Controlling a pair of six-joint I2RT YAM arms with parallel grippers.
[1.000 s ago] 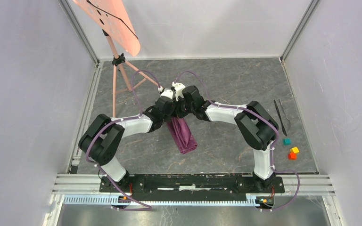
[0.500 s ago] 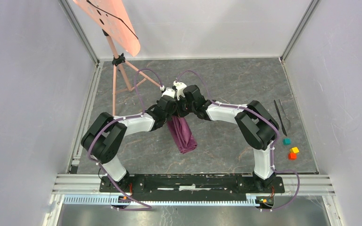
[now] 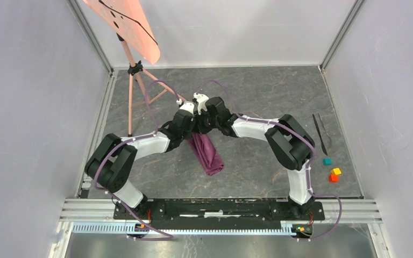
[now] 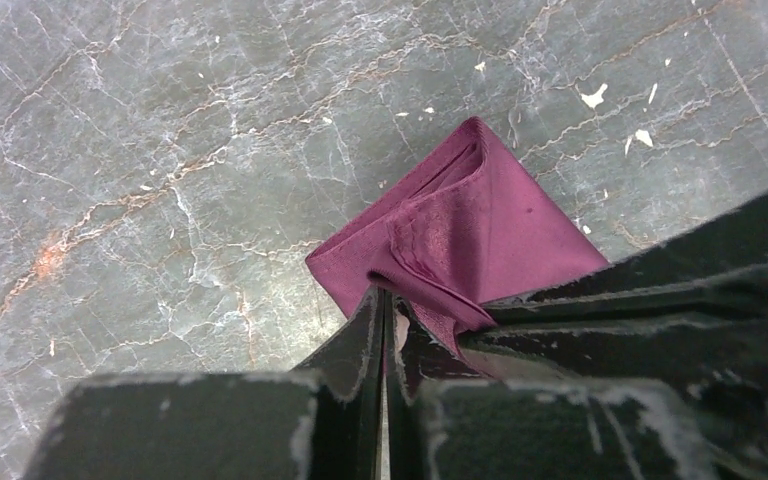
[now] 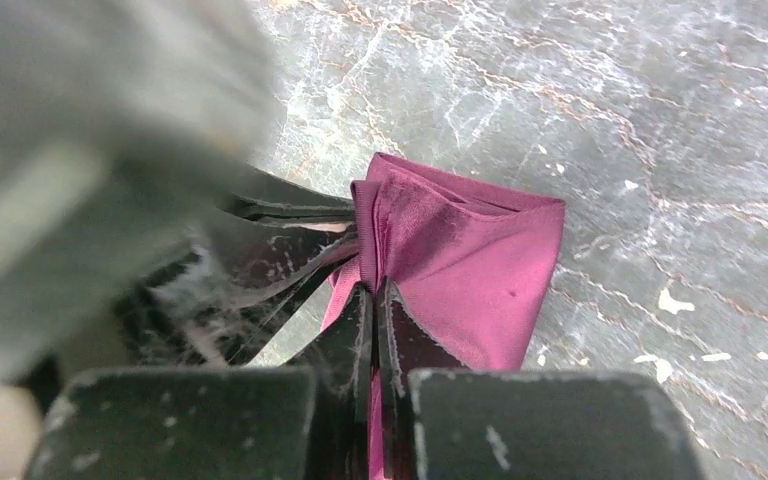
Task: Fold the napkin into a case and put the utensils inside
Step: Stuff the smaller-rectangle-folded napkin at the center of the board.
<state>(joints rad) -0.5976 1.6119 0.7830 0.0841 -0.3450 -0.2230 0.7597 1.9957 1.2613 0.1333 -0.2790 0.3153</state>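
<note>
Table [image 3: 258, 91]: grey stone top.
L arm [image 3: 140, 144], R arm [image 3: 258, 128]: reach to mid-table, wrists nearly touching.
Napkin [image 3: 211, 155]: narrow fold, far end raised; folding step, prob. unfinished.
L gripper [image 4: 385, 300], R gripper [image 5: 375, 292]: each pinching top edge.
Next: lay flat, keep layers aligned.
Utensils [image 3: 320, 133]: far right, apart.

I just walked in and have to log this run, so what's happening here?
Both arms are working the folded plum napkin in the middle: the left gripper and the right gripper are each shut on its far end, side by side. The two utensils lie off to the right near three cubes, not yet inside.
</note>
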